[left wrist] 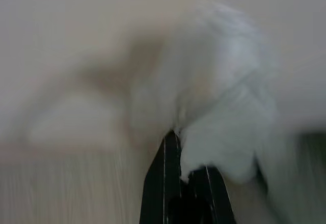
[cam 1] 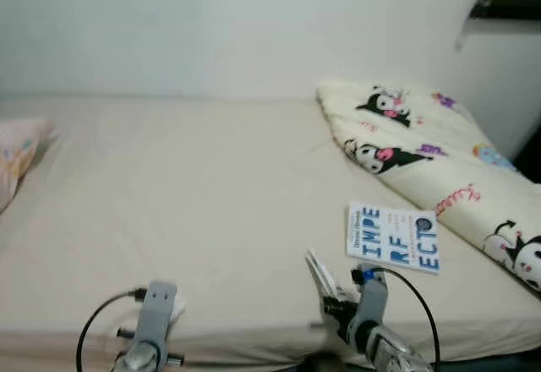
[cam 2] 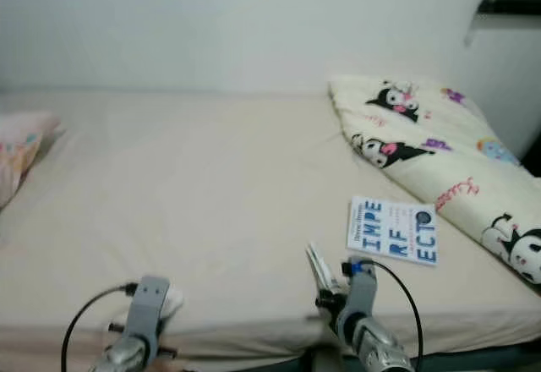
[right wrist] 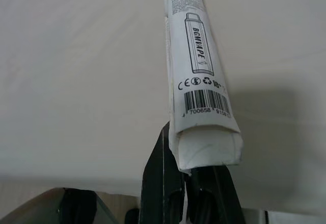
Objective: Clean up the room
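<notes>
Right gripper clenched on small white carton, held over near edge of bed; left gripper pinching crumpled white tissue likewise; keep both grips firm while carrying to a bin. Quilt; book, flat on bed beside quilt, awaiting collection.

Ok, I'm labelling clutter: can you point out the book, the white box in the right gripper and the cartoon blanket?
book (cam 1: 394,237), left eye view, cover centre.
white box (right wrist: 199,61), right wrist view, printed side.
cartoon blanket (cam 1: 423,148), left eye view, upper fold.
</notes>
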